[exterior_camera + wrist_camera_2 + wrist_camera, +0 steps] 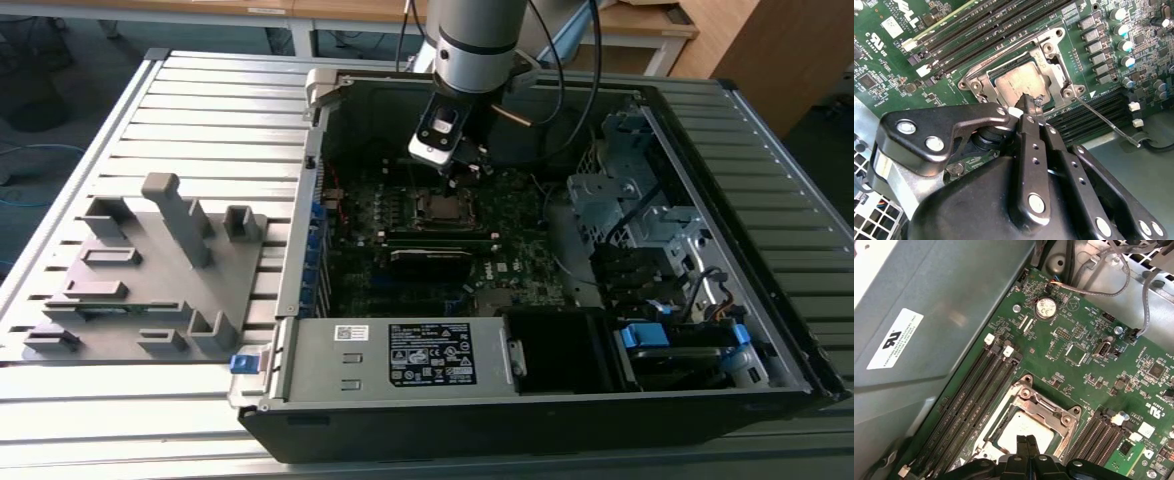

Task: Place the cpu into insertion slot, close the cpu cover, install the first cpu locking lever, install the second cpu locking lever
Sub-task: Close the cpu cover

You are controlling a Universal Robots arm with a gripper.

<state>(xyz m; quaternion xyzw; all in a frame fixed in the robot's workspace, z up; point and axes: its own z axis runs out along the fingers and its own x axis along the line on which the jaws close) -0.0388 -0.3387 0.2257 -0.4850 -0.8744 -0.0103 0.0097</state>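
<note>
My black pincer (1030,104), tips together on nothing, hovers at the thin silver-grey metal cpu cover (1049,55) lying over the dull silver square cpu (1013,82) in its dark square insertion slot (989,76), far-centre on the green motherboard (534,285); first-lever step, I judge, needing the thin wire locking lever (1106,120) caught finely.

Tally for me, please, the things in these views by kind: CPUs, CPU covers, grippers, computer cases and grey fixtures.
cpu: 1
cpu cover: 1
gripper: 1
computer case: 1
grey fixture: 1
Total: 5
</note>
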